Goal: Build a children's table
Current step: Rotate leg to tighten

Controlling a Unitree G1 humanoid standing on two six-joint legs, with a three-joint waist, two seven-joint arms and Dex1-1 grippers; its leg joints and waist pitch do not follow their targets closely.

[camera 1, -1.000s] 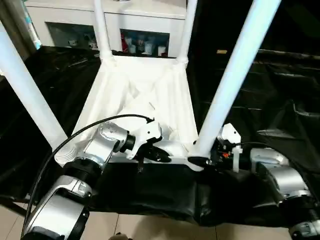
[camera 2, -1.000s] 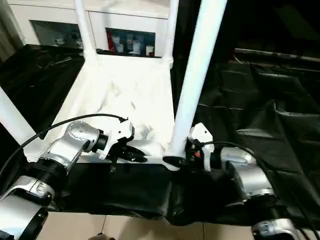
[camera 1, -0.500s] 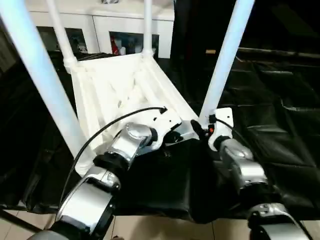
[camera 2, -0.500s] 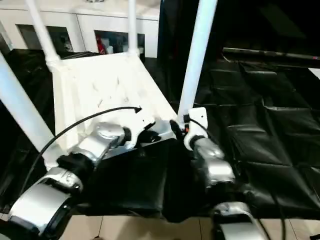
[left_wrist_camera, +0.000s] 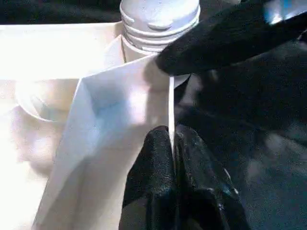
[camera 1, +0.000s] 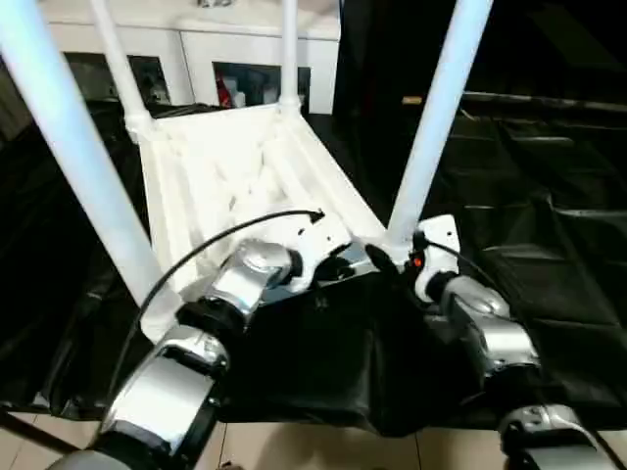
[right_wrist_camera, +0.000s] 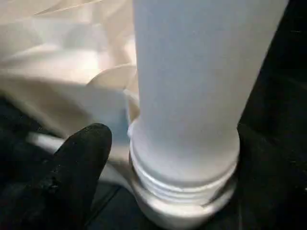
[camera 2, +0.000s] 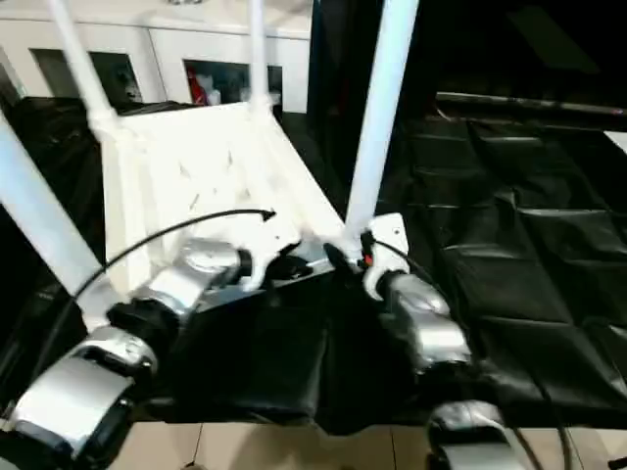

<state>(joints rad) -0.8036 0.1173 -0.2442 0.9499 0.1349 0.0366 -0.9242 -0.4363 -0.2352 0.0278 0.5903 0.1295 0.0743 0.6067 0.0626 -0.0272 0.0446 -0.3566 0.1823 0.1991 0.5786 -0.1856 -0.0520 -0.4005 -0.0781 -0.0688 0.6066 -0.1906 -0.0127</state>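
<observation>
The white tabletop lies upside down with its ribbed underside up, and four white legs stand in its corner sockets. My left gripper is shut on the thin rim of the tabletop's near edge, close to the near right corner. My right gripper is at the foot of the near right leg, just above its socket. One of its black fingers stands a little off the leg's threaded base, so the gripper is open. The other finger is hidden behind the leg.
Crumpled black sheeting covers the surface under and around the tabletop. A white cabinet with glass doors stands behind it. A black cable loops over my left forearm. Pale floor tiles show at the near edge.
The tabletop has turned on the sheeting. My left gripper keeps its pinch on the rim. My right gripper stays at the near right leg's foot, its forearm swung slightly outward.
</observation>
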